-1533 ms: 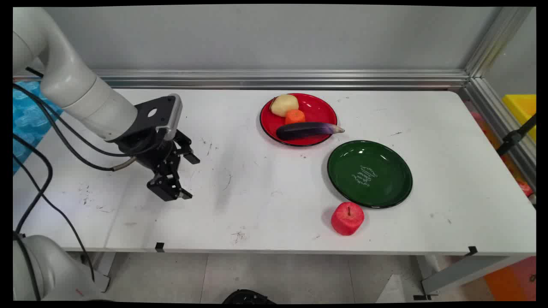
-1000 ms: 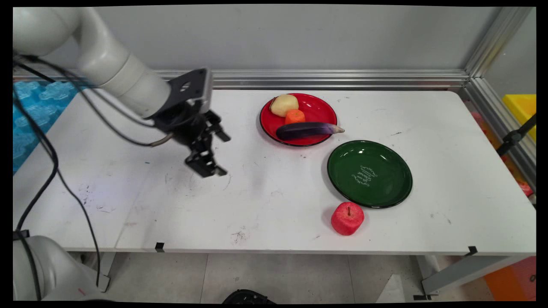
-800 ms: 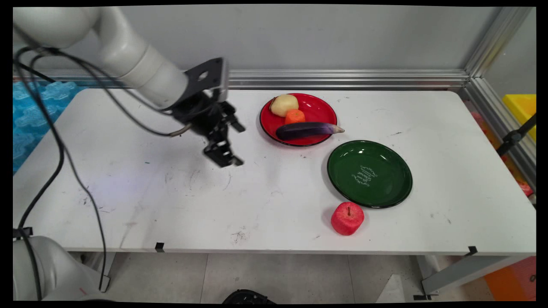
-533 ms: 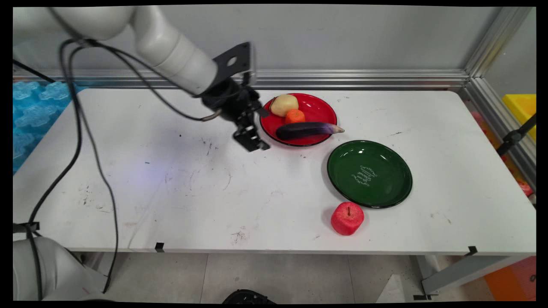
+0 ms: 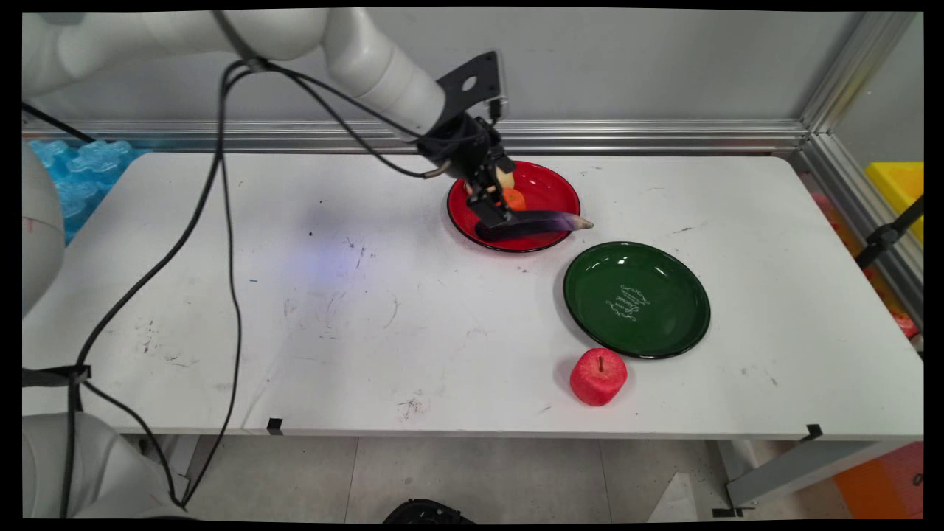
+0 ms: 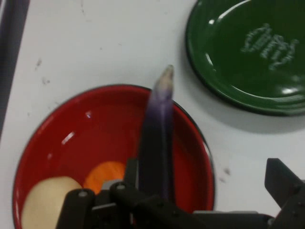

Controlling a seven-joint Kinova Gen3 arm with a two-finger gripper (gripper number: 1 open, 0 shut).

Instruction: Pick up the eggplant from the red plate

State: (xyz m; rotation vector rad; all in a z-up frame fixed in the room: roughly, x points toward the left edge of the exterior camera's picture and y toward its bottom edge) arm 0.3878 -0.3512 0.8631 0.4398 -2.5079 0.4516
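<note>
gripper (image 5: 495,206) over one eggplant (image 5: 535,223), two plates (image 5: 638,301)

A grey wall (image 5: 627,66) stands behind the gripper (image 5: 495,210), plain and evenly lit. At its foot a metal rail (image 5: 664,136) runs along the far edge of a white table (image 5: 221,243). Far to the right of the gripper, a metal post (image 5: 848,66) rises at a slant in the corner. The table top below and to the left of the gripper carries dark scuff marks (image 5: 354,254). Well to the left lies a blue bubbled sheet (image 5: 88,158); well to the right stands a yellow box (image 5: 896,184). Under the table's near edge is a floor (image 5: 479,472) of grey tiles.
</note>
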